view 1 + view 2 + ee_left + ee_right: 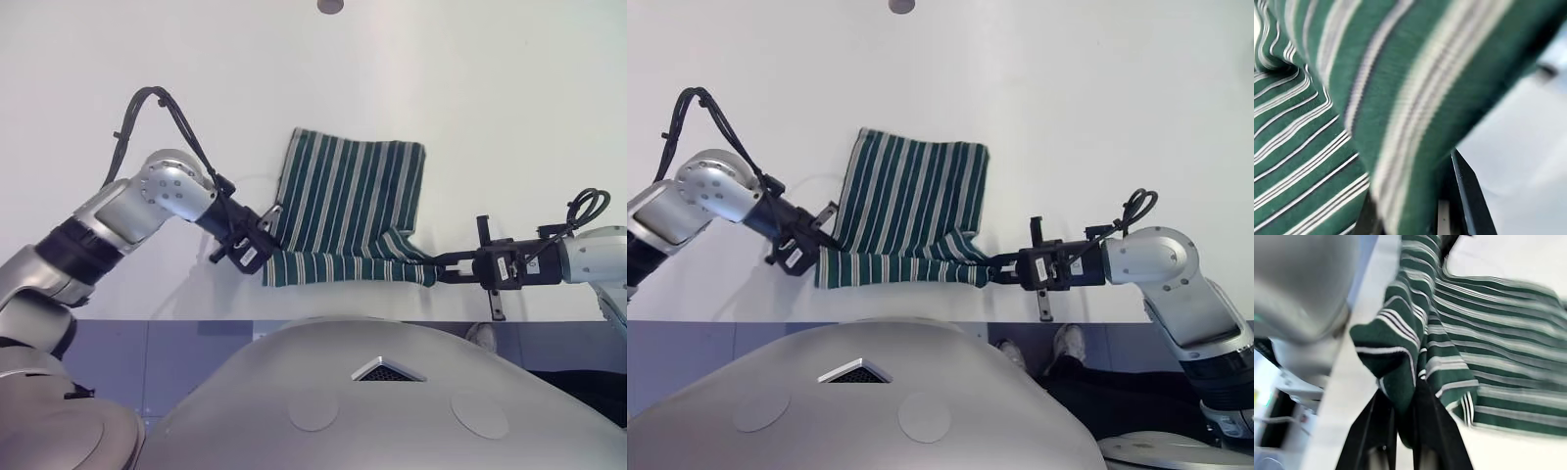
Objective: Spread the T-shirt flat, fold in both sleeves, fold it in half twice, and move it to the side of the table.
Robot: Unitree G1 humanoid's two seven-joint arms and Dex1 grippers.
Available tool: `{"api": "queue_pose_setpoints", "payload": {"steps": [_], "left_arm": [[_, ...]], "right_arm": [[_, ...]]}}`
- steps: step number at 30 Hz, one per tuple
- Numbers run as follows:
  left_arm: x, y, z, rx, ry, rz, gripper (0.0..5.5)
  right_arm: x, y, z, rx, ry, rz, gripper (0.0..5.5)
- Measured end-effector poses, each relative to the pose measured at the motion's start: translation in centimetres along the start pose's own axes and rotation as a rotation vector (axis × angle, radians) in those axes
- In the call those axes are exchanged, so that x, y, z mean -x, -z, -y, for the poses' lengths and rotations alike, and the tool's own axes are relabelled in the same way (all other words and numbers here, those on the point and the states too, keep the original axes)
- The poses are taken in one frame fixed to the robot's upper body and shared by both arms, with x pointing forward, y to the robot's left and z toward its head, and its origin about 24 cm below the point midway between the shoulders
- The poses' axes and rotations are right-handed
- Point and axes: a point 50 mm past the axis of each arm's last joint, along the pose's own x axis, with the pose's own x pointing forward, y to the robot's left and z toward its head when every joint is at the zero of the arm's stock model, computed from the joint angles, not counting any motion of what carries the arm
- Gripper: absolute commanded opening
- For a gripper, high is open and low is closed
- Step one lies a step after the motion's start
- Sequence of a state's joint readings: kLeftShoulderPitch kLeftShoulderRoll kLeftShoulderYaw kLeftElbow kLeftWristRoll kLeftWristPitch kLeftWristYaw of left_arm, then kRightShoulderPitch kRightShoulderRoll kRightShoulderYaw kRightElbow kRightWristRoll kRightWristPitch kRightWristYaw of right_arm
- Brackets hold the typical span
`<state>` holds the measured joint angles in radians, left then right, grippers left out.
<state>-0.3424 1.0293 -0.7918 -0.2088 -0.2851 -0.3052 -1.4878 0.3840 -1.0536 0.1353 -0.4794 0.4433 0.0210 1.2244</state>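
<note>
Nearest to the camera is the near edge of the T-shirt (pixel 353 196), and both tools have it at its two near corners. The left tool (pixel 265 240) is closed on the left corner, and the right tool (pixel 438 266) is closed on the right corner, with a small bunch of cloth pinched between its fingers (pixel 1437 435). This edge seems a little raised and pulled tight between them, while the far part lies flat on the white desk (pixel 470 98), about in the middle in front of the robot. No sleeve sticks out at any side, so I judge that the spreading and the folding of the sleeves are done. The step in hand is probably one of the folds in half, with the near edge to be carried over to the far edge. What is left, as I judge it, is this fold, perhaps one more, and the move to the side of the desk. The shape is nearly square, so its long axis is hard to name, and the held edge runs left to right. Stripes run from far to near on the flat part and on the near strip too. Which way the collar points, I cannot tell.
</note>
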Motion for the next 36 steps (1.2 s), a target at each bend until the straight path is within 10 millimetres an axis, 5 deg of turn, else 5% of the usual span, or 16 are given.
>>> {"api": "queue_pose_setpoints", "payload": {"steps": [3,8,12,19,23,32,36], "left_arm": [[0.4,-1.6,1.0,0.135,0.087,0.095,0.07],[2.4,-2.7,-1.1,0.271,0.035,0.191,0.07],[4.1,-0.9,-2.8,0.382,-0.053,0.202,0.07],[4.5,5.6,-4.6,0.455,-0.257,0.036,0.07],[4.7,7.0,-4.9,0.475,-0.359,-0.013,0.78],[7.1,6.6,-6.0,0.524,-0.505,0.052,2.46],[8.8,6.7,-6.5,0.557,-0.635,0.041,2.83]], "right_arm": [[-0.2,-1.9,0.5,-0.111,-0.051,0.083,0.18],[0.8,-4.6,4.3,-0.123,0.044,0.156,0.18],[0.3,-3.9,7.1,-0.146,0.105,0.138,0.18],[-2.2,0.0,11.9,-0.149,0.291,0.028,0.17],[-3.7,1.3,12.6,-0.133,0.36,-0.01,1.11],[-4.4,1.6,13.2,-0.266,0.515,0.088,2.96],[-4.3,1.7,13.1,-0.355,0.582,0.122,3.23]]}}
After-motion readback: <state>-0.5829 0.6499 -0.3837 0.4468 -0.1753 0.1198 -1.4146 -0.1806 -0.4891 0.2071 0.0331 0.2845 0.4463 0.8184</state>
